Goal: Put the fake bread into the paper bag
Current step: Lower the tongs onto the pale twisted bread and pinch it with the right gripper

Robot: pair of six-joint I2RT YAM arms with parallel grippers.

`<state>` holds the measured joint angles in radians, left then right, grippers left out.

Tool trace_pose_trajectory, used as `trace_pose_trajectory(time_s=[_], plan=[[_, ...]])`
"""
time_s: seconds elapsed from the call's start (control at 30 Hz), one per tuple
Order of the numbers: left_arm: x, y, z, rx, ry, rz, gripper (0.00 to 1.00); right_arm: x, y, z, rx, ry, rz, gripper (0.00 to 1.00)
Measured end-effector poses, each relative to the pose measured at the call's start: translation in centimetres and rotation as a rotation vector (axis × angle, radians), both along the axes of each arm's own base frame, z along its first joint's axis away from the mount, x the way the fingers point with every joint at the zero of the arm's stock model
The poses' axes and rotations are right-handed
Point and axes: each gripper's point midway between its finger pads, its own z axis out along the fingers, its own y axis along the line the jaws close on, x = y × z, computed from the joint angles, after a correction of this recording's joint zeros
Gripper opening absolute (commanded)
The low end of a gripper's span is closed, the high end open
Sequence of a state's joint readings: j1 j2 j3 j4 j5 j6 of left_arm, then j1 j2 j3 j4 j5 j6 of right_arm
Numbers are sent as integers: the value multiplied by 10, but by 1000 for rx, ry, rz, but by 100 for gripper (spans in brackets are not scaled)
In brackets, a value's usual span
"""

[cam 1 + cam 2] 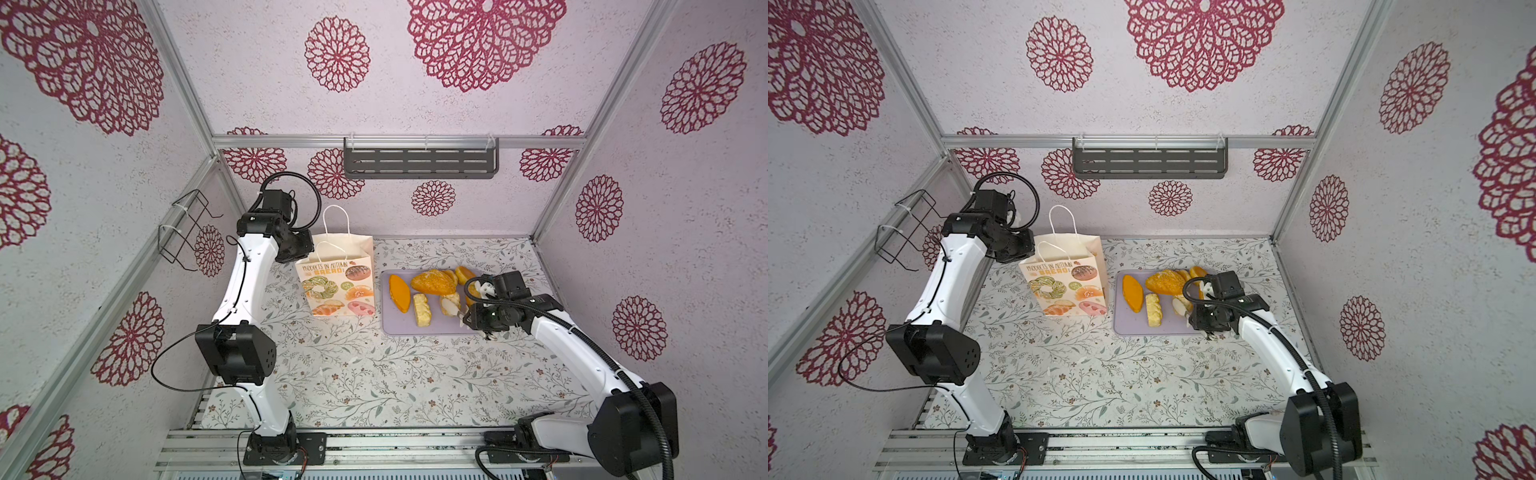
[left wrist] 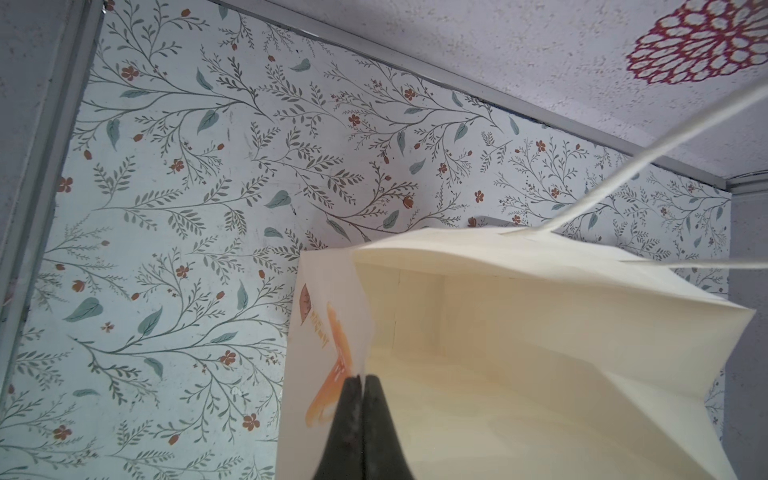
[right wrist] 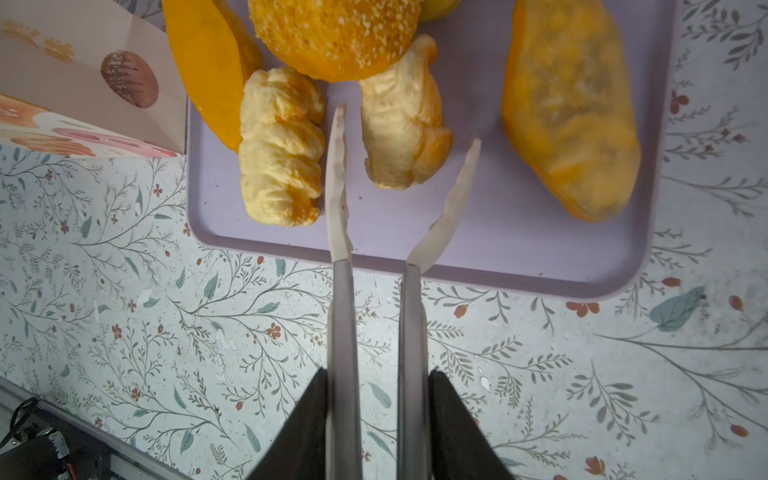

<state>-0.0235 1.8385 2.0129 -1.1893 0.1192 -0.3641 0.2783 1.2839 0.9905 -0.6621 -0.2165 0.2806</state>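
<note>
The left tool (image 2: 360,380) pinches the rim of the paper bag (image 1: 338,282), which stands on the tabletop (image 1: 374,374) beside the lilac tray (image 1: 436,328) of fake bread (image 1: 434,280), some of it hidden under the right arm (image 1: 552,332); the right tool (image 3: 378,374) clamps tongs (image 3: 343,311) whose tips straddle a pale bun (image 3: 405,137), contact unclear.

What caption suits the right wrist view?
Right claw holding tongs, tips either side of a pale bun on a lilac tray.
</note>
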Motion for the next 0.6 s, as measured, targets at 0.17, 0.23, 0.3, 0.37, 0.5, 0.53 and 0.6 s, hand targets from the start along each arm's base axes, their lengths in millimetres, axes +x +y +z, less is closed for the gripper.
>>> trace_pose_trajectory(time_s=[0.17, 0.23, 0.3, 0.37, 0.5, 0.53, 0.6], plan=[[1, 0, -1, -4, -1, 2, 0, 3, -2, -1, -15, -9, -7, 31], [1, 0, -2, -4, -2, 2, 0, 4, -3, -1, -21, -13, -6, 27], [2, 0, -2, -4, -6, 2, 0, 6, -3, -2, -28, -19, -3, 22], [3, 0, -2, -4, -8, 2, 0, 7, -4, -2, -33, -23, -1, 17], [1, 0, 0, -5, -12, 3, 0, 7, -4, -2, -35, -26, -2, 9], [0, 0, 1, -5, -13, 3, 0, 7, -4, -2, -35, -27, -2, 6], [0, 0, 3, -4, -17, 3, 0, 7, -4, -1, -34, -29, -3, 4]])
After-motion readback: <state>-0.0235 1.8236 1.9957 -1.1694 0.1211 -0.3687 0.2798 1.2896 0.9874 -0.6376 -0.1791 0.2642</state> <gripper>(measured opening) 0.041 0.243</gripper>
